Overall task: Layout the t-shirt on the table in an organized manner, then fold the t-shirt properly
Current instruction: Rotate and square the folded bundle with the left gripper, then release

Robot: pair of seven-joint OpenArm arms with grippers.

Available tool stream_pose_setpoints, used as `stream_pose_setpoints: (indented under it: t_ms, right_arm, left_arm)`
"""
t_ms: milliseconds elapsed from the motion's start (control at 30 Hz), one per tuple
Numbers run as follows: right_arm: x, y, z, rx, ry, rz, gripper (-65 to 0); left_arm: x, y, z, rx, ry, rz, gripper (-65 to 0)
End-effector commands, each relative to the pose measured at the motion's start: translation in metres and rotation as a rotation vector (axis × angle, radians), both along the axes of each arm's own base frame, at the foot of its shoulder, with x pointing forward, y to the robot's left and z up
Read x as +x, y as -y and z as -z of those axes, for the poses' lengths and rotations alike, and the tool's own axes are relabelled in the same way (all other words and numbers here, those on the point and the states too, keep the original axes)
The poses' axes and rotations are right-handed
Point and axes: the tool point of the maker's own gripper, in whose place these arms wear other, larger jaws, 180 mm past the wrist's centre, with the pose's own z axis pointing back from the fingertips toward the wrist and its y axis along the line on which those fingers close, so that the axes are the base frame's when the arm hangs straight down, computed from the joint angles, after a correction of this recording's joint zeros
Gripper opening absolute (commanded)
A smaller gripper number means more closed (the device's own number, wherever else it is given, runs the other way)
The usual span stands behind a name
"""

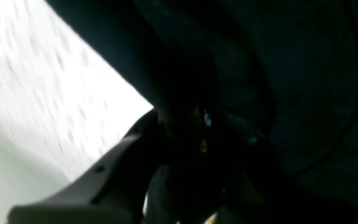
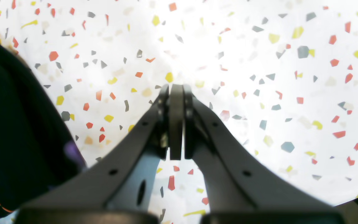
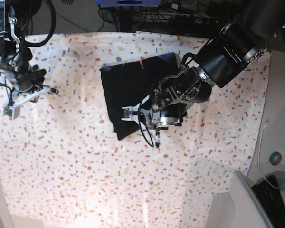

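I have the plain black cloth t-shirt (image 3: 130, 88) folded flat on the white flecked table (image 3: 76, 156), its long axis running away from me. My left gripper (image 3: 143, 113) sits over its near right edge, jaws pinching the fabric. My right gripper (image 2: 176, 93), pressed together and empty, hovers well apart.

Left wrist view blurred; fingers (image 1: 179, 137) lost in t-shirt (image 1: 291, 77)

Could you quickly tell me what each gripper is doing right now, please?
Left gripper: shut on the t-shirt, at its edge.
Right gripper: shut, empty, above the table.
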Motion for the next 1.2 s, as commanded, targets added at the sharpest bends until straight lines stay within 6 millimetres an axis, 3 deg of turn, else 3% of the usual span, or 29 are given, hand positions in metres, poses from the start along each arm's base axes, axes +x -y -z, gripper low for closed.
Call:
stream_pose_setpoints:
  t_ms: [0, 267, 633, 733, 900, 933, 1033, 1167]
  right_arm:
    - [0.005, 0.003, -0.008, -0.012, 0.036, -0.003, -65.0]
    - [-0.002, 0.003, -0.004, -0.013, 0.02, -0.003, -65.0]
    - [-0.002, 0.003, -0.004, -0.012, 0.018, -0.003, -65.0]
    - [-0.002, 0.002, -0.004, -0.01, 0.018, -0.003, -65.0]
    - [-0.002, 0.001, -0.003, -0.008, 0.017, -0.005, -65.0]
    - [-0.002, 0.0, -0.003, -0.007, 0.018, -0.006, -65.0]
    - [-0.001, -0.002, -0.003, -0.004, 0.019, -0.01, -65.0]
    - [-0.001, -0.002, -0.004, -0.003, 0.02, -0.009, -65.0]
  left_arm:
    - [0.011, 0.011, -0.012, -0.026, 0.033, 0.029, -65.0]
    - [-0.001, 0.044, -0.011, -0.09, 0.02, 0.117, -65.0]
    - [-0.003, 0.038, -0.005, -0.075, 0.005, 0.105, -65.0]
    - [-0.001, 0.029, -0.004, -0.027, 0.007, 0.077, -65.0]
    - [0.006, 0.03, -0.016, -0.005, 0.045, 0.087, -65.0]
    - [0.007, 0.031, -0.017, -0.007, 0.049, 0.089, -63.5]
    - [0.009, 0.031, -0.019, -0.011, 0.054, 0.086, -43.3]
    - [0.016, 0.031, -0.025, -0.013, 0.07, 0.083, -21.9]
